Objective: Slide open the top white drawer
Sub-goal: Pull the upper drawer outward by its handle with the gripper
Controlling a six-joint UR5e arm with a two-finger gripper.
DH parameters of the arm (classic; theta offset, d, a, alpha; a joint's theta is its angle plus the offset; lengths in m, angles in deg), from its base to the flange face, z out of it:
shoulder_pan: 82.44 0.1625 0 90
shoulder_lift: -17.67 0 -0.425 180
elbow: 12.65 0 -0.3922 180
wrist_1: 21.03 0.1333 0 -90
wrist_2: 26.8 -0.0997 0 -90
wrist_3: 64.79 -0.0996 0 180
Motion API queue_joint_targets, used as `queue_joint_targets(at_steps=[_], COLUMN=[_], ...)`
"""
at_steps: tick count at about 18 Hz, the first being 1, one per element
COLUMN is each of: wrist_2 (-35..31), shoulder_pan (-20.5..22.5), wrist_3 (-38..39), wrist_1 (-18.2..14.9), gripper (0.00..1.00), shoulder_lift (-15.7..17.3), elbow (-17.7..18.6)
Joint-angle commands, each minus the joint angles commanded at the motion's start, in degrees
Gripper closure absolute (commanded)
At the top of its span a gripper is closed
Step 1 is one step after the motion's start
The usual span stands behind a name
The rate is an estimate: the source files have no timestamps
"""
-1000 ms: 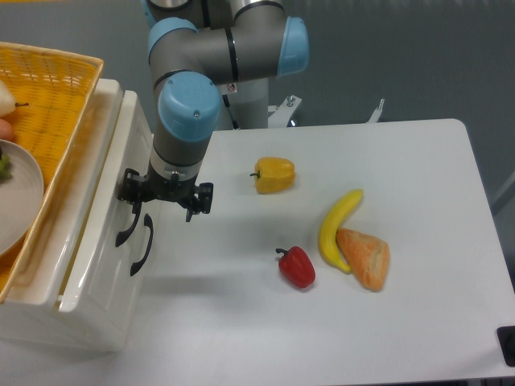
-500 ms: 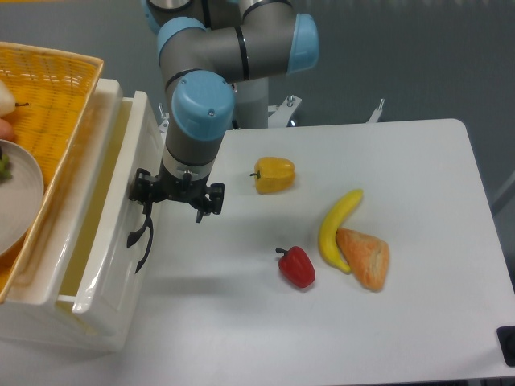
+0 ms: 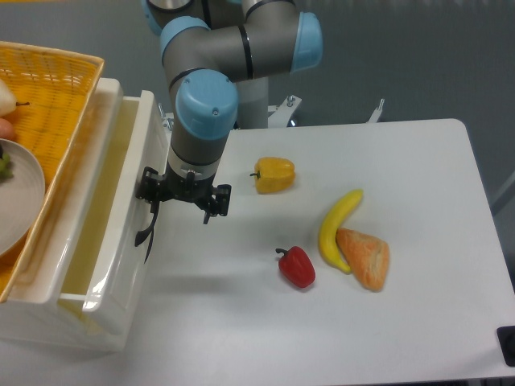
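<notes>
Farther out now, glossy top white drawer (image 3: pixel 121 241), jaws (image 3: pixel 183 193) around its curved black handle (image 3: pixel 147 229).

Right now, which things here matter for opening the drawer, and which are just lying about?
Job:
top white drawer
its black handle
end effector

Lying about:
yellow pepper
red pepper
banana
bread
wicker basket
plate

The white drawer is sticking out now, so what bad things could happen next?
The gripper sits at the black handle of the top white drawer, which is already partly out; I cannot tell how firmly it holds, so it might slip off. If pulled too far, the drawer could come out of the cabinet. The yellow wicker basket rests on top, so a jerk might shake it.
</notes>
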Motion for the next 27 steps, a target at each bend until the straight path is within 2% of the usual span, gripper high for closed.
queue_joint_targets(at_steps=[13,18,27], wrist_2=[-0.3,-0.4,-0.8], shoulder_pan=[2.5,3.2,4.3], wrist_3=[-0.7,-1.9,-3.6], wrist_1=[0.0,-0.3,-0.7], gripper=[0.0,0.0,0.0], shoulder_lift=[-0.5,-1.3,-1.3], elbow=[-0.3,-2.3,-2.7])
